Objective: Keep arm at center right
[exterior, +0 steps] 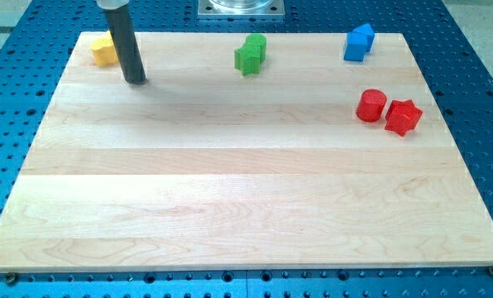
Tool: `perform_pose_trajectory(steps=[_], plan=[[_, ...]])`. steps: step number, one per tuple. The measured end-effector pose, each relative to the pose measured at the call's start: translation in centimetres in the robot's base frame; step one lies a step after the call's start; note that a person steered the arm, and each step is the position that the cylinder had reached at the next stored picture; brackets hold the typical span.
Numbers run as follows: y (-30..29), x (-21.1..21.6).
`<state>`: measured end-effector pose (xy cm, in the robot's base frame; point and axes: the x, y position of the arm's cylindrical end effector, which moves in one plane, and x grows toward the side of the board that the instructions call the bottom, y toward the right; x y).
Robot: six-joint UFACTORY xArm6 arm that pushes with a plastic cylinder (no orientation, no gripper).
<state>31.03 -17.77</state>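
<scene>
Tip: my tip (135, 81) is seen at the board's (230, 207) top left, just beside the yellow block (104, 50).
Jaws: none are fitted; only a plain rod is carried.
Target spot: the centre right, below the red cylinder (370, 106) and red star block (403, 117), is not yet reached.
Progress: judged barely begun; nearly the whole crossing remains.

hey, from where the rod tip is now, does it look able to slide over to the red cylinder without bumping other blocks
Probably yes. My tip sits at the view's upper left beside the yellow block. The red cylinder lies far right; a path below the green block looks free. The red star block sits just beyond it.
</scene>
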Motion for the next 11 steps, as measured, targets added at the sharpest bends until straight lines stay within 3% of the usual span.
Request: perform_pose_trajectory(steps=[4, 6, 8, 9, 10, 11], plan=[[1.9, 2.9], [17.2, 13.6], [34.7, 16.5], [42.4, 15.4], [46.1, 11.1], [43.0, 9.9]])
